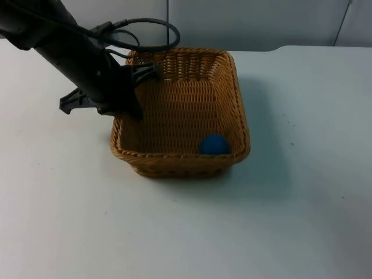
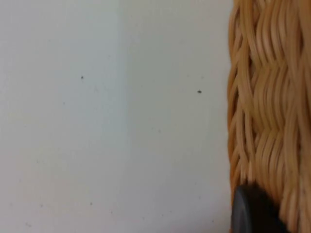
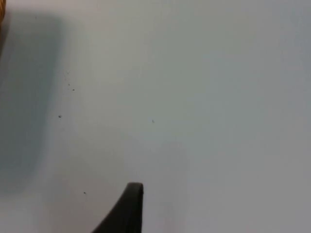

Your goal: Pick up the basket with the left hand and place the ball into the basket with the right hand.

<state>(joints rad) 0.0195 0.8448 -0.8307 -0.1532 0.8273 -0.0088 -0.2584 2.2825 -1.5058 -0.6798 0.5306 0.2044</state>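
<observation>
Top view: left end effector [image 1: 135, 93] clamped on square woven wicker basket [image 1: 181, 113]; round blue ball [image 1: 214, 144] inside.

My left arm [image 1: 70, 55] is a thick black tube, matte, widening into a blocky black wrist with a short angular bracket jutting from its side. My left gripper [image 1: 136, 96] is black too, and each wrist view shows a rounded black fingertip [image 2: 252, 211]
</observation>
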